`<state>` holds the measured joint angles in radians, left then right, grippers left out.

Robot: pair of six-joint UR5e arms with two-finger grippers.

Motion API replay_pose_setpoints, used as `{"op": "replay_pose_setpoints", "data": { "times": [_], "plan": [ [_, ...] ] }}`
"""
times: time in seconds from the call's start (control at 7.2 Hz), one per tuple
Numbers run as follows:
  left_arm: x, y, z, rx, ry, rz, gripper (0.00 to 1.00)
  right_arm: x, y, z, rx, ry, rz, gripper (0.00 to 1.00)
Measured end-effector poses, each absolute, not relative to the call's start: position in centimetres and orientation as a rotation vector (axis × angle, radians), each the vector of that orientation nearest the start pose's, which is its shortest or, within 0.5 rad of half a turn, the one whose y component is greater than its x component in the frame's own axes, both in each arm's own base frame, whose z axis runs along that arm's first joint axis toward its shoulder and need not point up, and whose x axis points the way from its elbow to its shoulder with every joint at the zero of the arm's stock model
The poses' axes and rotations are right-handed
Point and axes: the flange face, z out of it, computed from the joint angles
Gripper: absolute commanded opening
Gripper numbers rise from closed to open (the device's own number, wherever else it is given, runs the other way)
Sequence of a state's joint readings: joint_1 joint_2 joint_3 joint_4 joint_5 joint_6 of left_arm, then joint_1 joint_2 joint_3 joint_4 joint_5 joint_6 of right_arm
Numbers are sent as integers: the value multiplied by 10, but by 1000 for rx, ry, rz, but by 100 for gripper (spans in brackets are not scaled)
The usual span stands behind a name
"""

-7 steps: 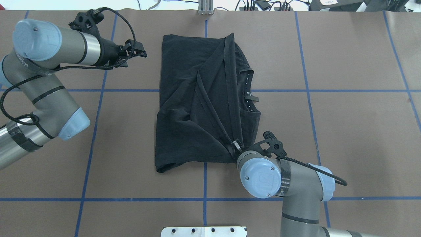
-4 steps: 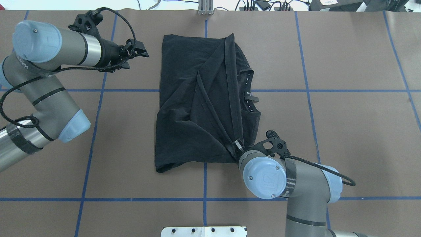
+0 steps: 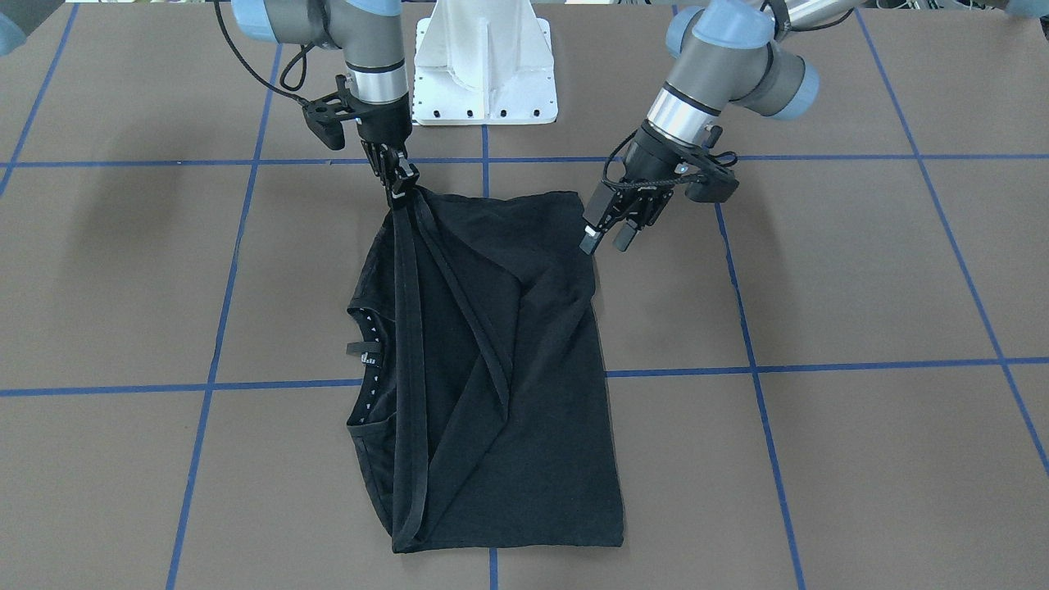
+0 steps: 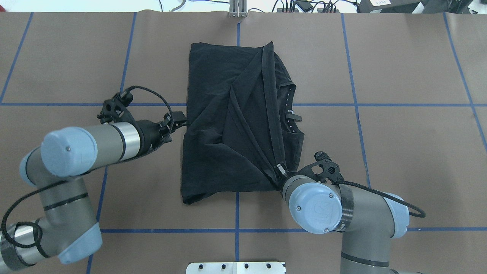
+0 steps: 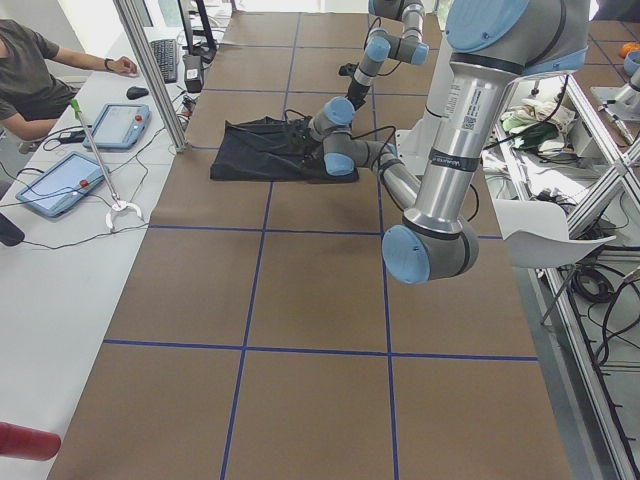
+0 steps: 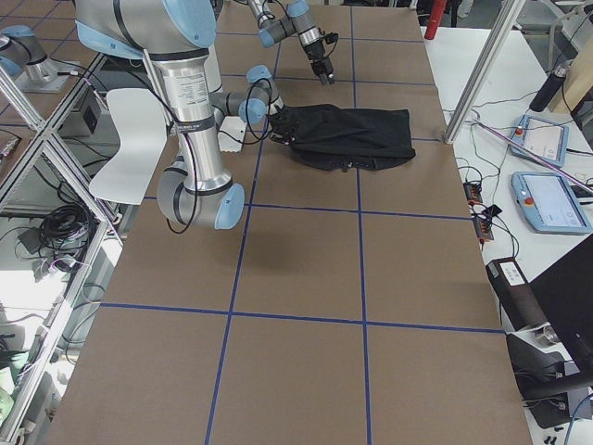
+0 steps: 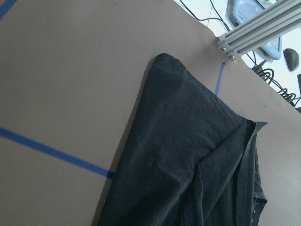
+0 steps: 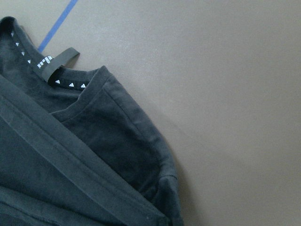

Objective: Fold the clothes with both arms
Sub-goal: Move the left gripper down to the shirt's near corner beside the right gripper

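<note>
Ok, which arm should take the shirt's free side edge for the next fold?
Left. The left gripper is open, right beside the T-shirt's side edge. The right gripper is shut on the T-shirt's shoulder at the robot-side corner, so it is occupied.

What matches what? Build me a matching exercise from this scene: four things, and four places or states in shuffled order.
Things:
1. left gripper
2. right gripper
3. neck label
4. white base plate

Places or states:
A. shut on the black T-shirt at its shoulder
B. at the robot-side edge of the brown table
C. open, beside the shirt's edge
D. inside the collar

Pairs: 1-C, 2-A, 3-D, 4-B
</note>
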<state>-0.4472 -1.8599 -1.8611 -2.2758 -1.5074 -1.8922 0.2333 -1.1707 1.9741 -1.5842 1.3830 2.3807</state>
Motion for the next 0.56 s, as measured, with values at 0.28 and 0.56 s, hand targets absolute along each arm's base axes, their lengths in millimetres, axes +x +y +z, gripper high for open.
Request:
{"op": "replay_pose_setpoints", "data": {
  "times": [0.28, 0.56],
  "plan": [
    [490, -314, 310, 107, 1267, -724, 76, -523, -280, 272, -59, -845, 1056, 0],
    [512, -282, 322, 78, 1227, -717, 68, -520, -279, 274, -65, -843, 1054, 0]
  ]
}}
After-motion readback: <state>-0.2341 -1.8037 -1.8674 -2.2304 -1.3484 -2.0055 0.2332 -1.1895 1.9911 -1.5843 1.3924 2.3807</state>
